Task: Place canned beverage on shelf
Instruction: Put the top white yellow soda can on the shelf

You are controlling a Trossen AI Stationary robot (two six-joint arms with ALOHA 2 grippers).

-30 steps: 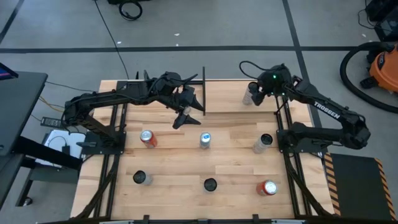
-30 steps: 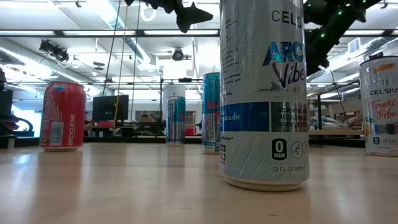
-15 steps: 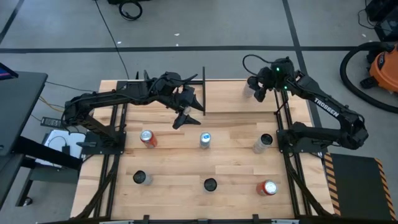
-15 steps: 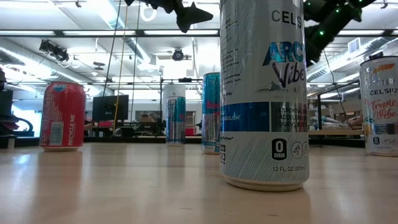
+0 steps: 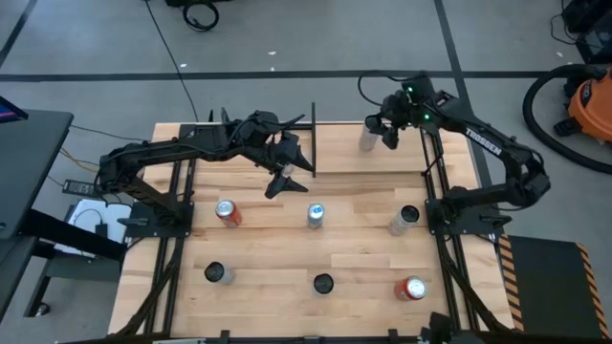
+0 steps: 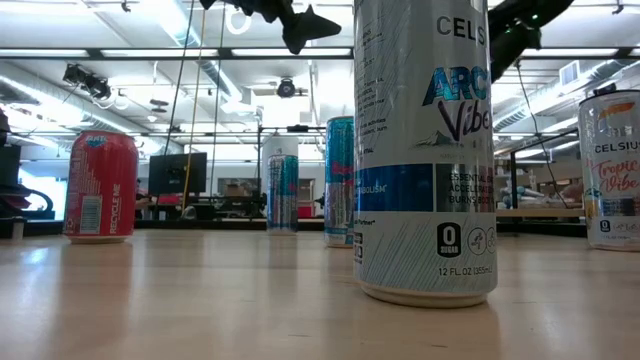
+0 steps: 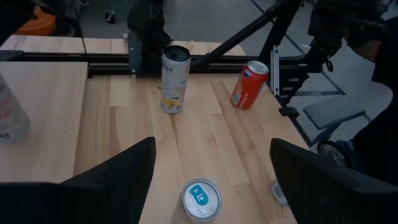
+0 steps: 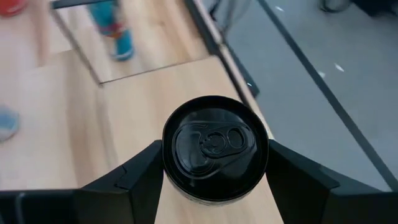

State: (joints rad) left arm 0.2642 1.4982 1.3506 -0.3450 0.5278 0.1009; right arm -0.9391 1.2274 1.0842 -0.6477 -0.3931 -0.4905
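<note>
A canned beverage with a black top (image 8: 214, 149) stands between the fingers of my right gripper (image 8: 214, 158), which is shut on it. In the high view this can (image 5: 368, 141) is over the shelf (image 5: 402, 155), the pale panel with thin black rods at the table's far middle-right. It leans slightly, and I cannot tell whether its bottom touches the panel. The left wrist view shows its white side (image 7: 9, 112) at the picture's edge. My left gripper (image 5: 287, 174) hangs open above the table's middle, left of the shelf, with nothing between its fingers. My right gripper pinches the can's round wall just below the top rim (image 8: 166, 163), one finger on each side. The fingers (image 8: 292, 177) slant downward from the table's right side. The can stays nearly upright in the hold, top up.
Several other cans stand on the darker planks: a red one (image 5: 227, 212), a blue-topped one (image 5: 315, 215), a black-topped one (image 5: 406, 218), two more black-topped ones (image 5: 218, 274) (image 5: 323, 284) and a red one (image 5: 411, 289). A black rod (image 5: 314, 143) rises at the shelf's left edge.
My right gripper has carried the can toward the table's left and a little toward the far edge, over the shelf, rolling its wrist as it went. The can has stayed in the hold. My left arm has kept still.
</note>
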